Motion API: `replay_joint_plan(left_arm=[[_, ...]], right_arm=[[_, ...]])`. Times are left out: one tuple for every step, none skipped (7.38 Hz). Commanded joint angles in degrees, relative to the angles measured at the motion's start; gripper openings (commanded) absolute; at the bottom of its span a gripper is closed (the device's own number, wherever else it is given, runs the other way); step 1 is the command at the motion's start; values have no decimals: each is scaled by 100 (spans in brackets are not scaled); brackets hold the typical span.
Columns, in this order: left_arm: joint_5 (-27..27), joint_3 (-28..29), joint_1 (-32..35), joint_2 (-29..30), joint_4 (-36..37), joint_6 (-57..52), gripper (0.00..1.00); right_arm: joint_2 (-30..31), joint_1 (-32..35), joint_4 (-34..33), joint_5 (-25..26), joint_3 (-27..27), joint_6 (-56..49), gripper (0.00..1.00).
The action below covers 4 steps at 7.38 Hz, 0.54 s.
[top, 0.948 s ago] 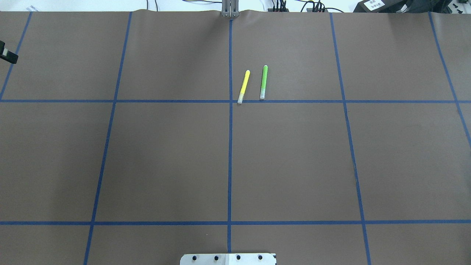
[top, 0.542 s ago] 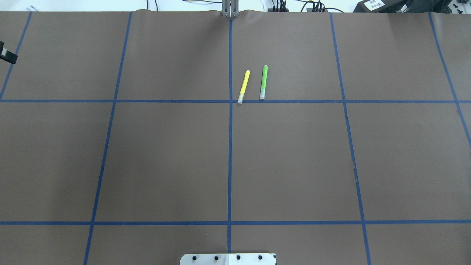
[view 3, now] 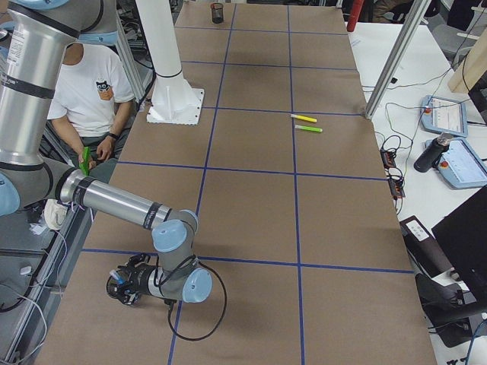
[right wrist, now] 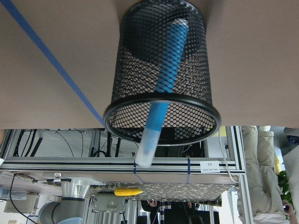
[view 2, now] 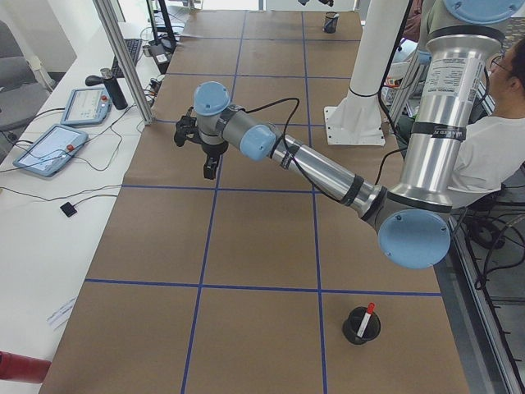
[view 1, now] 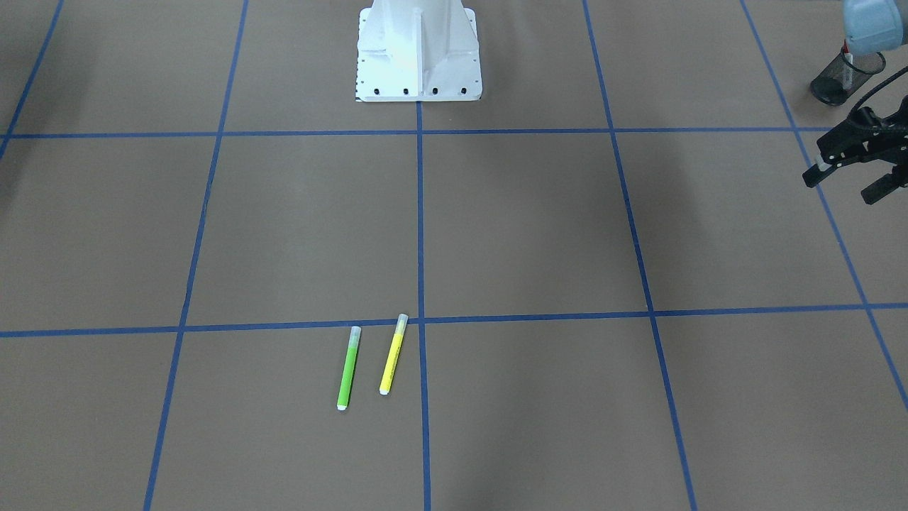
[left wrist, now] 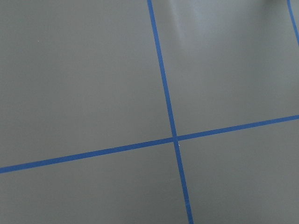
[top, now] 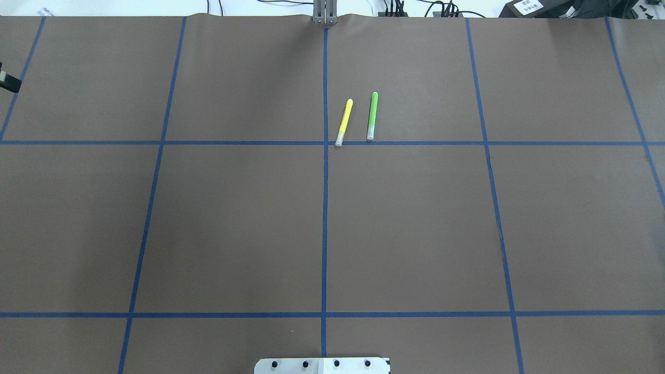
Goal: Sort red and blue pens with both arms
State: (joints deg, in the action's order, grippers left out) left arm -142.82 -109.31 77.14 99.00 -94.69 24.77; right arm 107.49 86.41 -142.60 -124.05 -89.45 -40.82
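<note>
The blue pen (right wrist: pixel 167 74) stands slanted inside a black mesh cup (right wrist: pixel 196 60) that fills the right wrist view; no fingers show there. My right gripper (view 3: pixel 128 284) hangs low at the table's near corner in the exterior right view, and I cannot tell its state. The red pen (view 2: pixel 366 316) leans in a second mesh cup (view 2: pixel 361 328) at the left end. In the front-facing view my left gripper (view 1: pixel 844 186) hovers open and empty a little in front of that cup (view 1: pixel 840 78). Only one left fingertip (top: pixel 8 83) shows at the overhead view's left edge.
A yellow highlighter (top: pixel 344 122) and a green highlighter (top: pixel 372 116) lie side by side just right of the centre tape line at the far side. The white robot base (view 1: pixel 417 50) stands at mid-table. A seated person (view 2: pixel 492 139) is behind the robot.
The left gripper's tip has slid further toward the overhead view's left edge, so less of it shows. The highlighters have not moved.
</note>
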Motion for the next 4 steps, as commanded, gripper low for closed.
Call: replay_joint_plan(left_arm=[[0, 6, 3, -100, 4, 2, 100], [0, 32, 11, -117, 12, 2, 100], [9, 93, 12, -126, 30, 2, 100], [9, 207, 12, -248, 30, -16, 100]], right_arm=[[-813, 7, 12, -470, -73, 12, 100], [-1305, 7, 21, -575, -55, 30, 100], [-1840, 7, 126, -628, -72, 82, 100], [-2263, 7, 275, -698, -107, 596, 100]])
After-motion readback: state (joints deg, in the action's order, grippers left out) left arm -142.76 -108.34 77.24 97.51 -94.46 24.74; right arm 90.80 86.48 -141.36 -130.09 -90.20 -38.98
